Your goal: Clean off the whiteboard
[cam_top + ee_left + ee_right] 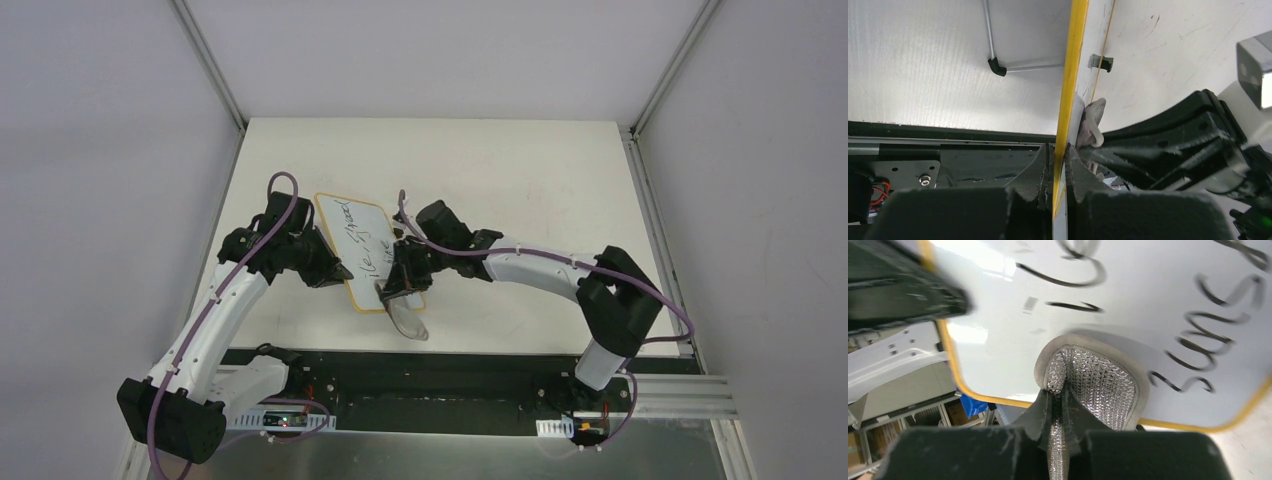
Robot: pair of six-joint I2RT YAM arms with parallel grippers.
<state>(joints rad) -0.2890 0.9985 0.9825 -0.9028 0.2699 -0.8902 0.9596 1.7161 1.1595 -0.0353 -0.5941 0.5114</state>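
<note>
The whiteboard (pixel 343 222) has a yellow-tan rim and black handwriting, and it is held tilted above the table. My left gripper (pixel 338 274) is shut on its left rim. In the left wrist view the rim (pixel 1071 75) runs edge-on between the shut left gripper (pixel 1058 167). My right gripper (pixel 399 288) is shut on a grey pad (pixel 406 320). The pad (pixel 1098 377), with silvery mesh and a grey border, lies pressed against the board's written face (pixel 1143 295) near its lower rim, pinched by the right gripper (pixel 1064 407). Handwriting fills the face above and right of the pad.
The cream table (pixel 540 180) stretches behind and to the right of the board. A black base rail (pixel 430 372) runs along the near edge. White walls with metal posts (pixel 210 65) close in the sides. The right arm's black gripper body (pixel 1178 145) sits close beside the board.
</note>
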